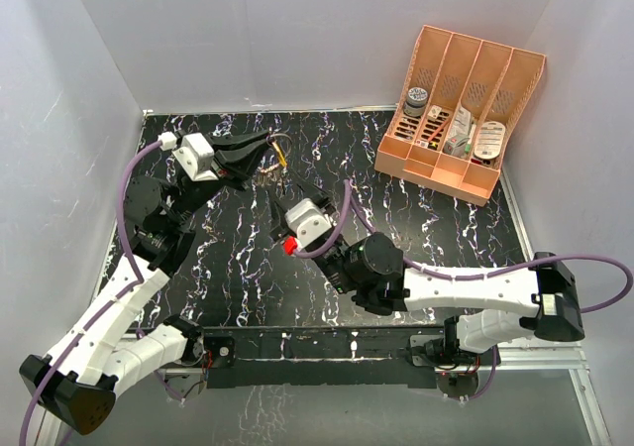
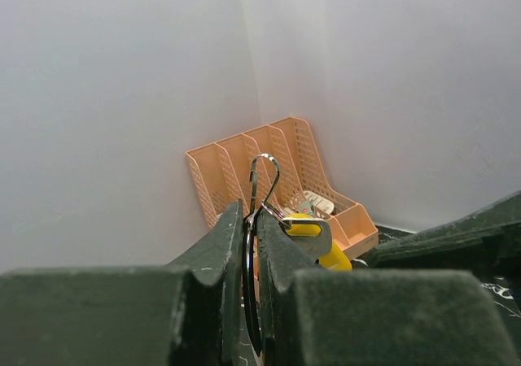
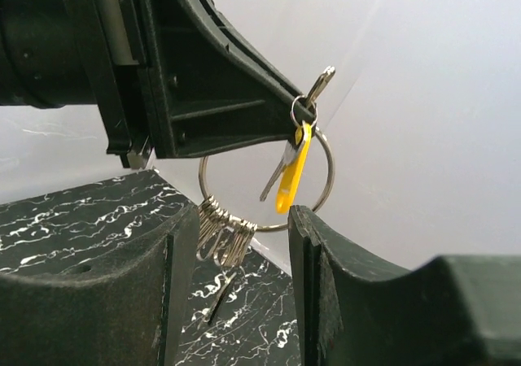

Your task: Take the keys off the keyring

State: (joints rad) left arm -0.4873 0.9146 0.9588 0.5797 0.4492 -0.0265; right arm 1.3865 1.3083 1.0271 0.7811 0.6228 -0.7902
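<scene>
1. The left fingers are clenched on the thin wire of the keyring. They hold it up in the air above the black marbled table, towards the far side and left of centre.
2. Judged from the pose, the ring is lifted so that it hangs freely. The keys then dangle and the other arm can reach them from below and from the near side.
3. The ring hangs edge-up from the left fingertips, pinched near its top. A small metal clip sticks up just above the pinch point.
4. A bunch of silvery keys hangs together from the lower left arc of the ring. A yellow key and one grey key hang near the top right, close beside the left fingertips.
5. The right fingers are spread apart and hold nothing. They point up at the ring from the near side, just right of the left fingers.
6. In the right wrist view, the lower arc of the ring lines up with the gap between the right fingers. The silvery bunch is just beside the left-hand finger and the ring's right arc is close to the other.
7. Whether either right finger touches the ring or keys cannot be told, because depth is unclear.
8. An orange organiser sits at the far right of the table, well apart from both arms.
</scene>
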